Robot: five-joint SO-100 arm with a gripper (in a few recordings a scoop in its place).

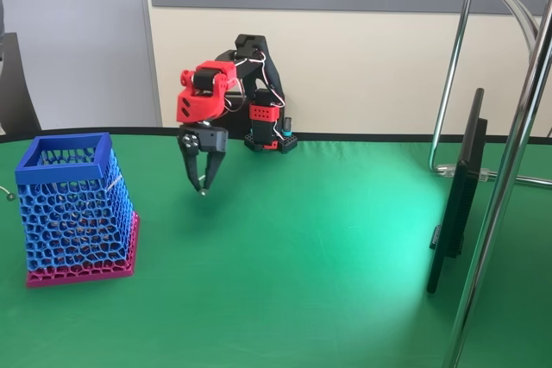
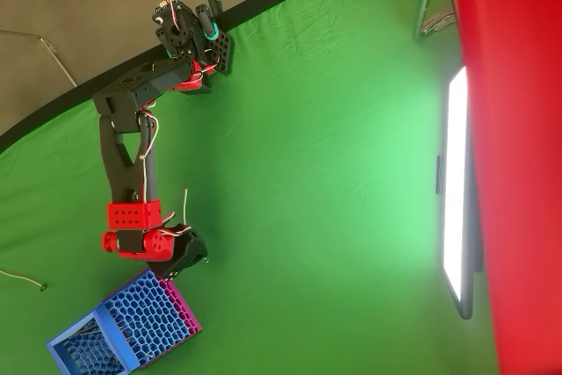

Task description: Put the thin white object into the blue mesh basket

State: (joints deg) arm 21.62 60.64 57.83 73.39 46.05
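The gripper [image 1: 203,185], fingertips nearly together, hangs right of the basket [image 1: 76,209]; the overhead view shows a white wire [image 2: 23,278] on the cloth [image 2: 316,199].

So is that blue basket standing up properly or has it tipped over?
Upright. The blue mesh basket rests flat on its magenta base on the green table, open rim facing up; the overhead view shows that opening too.

Red-and-black arm's gripper [image 2: 195,263] above green table [image 2: 334,217], just beside blue mesh basket [image 2: 123,327].
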